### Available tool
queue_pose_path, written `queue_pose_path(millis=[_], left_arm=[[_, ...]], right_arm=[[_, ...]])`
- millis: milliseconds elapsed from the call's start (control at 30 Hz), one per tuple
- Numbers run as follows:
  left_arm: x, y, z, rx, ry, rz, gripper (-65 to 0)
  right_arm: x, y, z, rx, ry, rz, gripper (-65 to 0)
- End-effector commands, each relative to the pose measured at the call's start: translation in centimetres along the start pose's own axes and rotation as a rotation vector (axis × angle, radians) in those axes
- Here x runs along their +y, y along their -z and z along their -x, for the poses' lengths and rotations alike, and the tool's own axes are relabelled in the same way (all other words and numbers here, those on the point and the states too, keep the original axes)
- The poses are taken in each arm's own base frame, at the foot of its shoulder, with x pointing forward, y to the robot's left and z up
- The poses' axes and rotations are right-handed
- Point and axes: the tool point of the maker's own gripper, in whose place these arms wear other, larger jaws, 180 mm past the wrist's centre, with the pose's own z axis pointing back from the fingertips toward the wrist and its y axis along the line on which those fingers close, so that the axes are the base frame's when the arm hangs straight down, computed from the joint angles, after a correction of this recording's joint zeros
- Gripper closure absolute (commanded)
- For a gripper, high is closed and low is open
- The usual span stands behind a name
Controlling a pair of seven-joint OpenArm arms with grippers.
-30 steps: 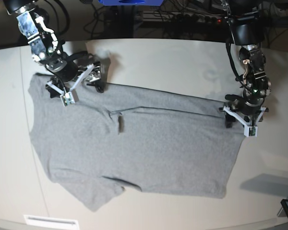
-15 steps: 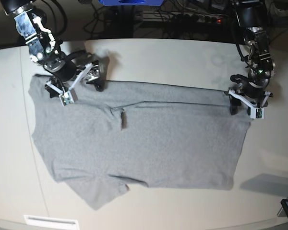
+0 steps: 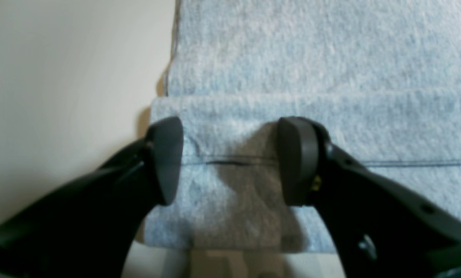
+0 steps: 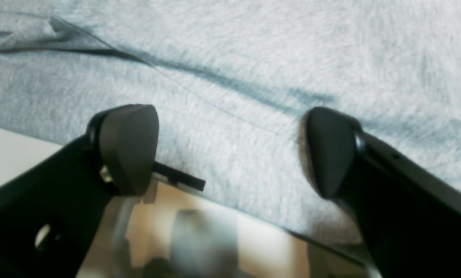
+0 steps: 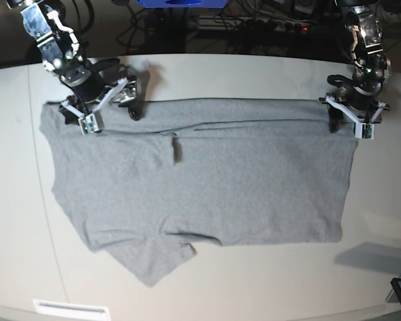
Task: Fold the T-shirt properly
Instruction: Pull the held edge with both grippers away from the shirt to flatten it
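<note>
Folding is at an early stage. T-shirt lies spread across the tabletop, plain side up, its top edge along the far edge of the tabletop. One narrow strip along that top edge appears turned over; one sleeve trails toward the near left corner, unfolded. Left gripper stands at the far right corner of the shirt, jaws apart, straddling the fold without clamping it. Right gripper stands at the far left, jaws wide apart over cloth. Main folds remain.

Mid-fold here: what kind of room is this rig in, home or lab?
Probably a lab bench: a bare cream rounded table, tangled black cables and a power strip behind it, and only the heather-grey T-shirt laid out.
</note>
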Motion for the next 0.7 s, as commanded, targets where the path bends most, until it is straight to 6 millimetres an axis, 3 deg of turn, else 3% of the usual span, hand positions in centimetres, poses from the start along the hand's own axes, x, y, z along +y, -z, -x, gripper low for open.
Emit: queue_pose_path(millis=[0, 267, 533, 667], left_arm=[[1.5, -0.5, 3.0, 0.14, 0.054, -0.055, -38.0], [1.3, -0.3, 2.6, 0.13, 0.054, -0.051, -38.0], [1.3, -0.3, 2.5, 0.126, 0.055, -0.051, -38.0], [1.2, -0.7, 0.7, 0.082, 0.07, -0.054, -38.0]], right_arm=[[-0.3, -1.5, 7.1, 0.287, 0.059, 0.02, -57.3], [-0.9, -2.5, 8.2, 0.342, 0.034, 0.024, -57.3], [0.9, -3.1, 5.5, 0.315, 0.027, -0.016, -57.3], [1.5, -3.1, 2.8, 0.253, 0.033, -0.018, -57.5]])
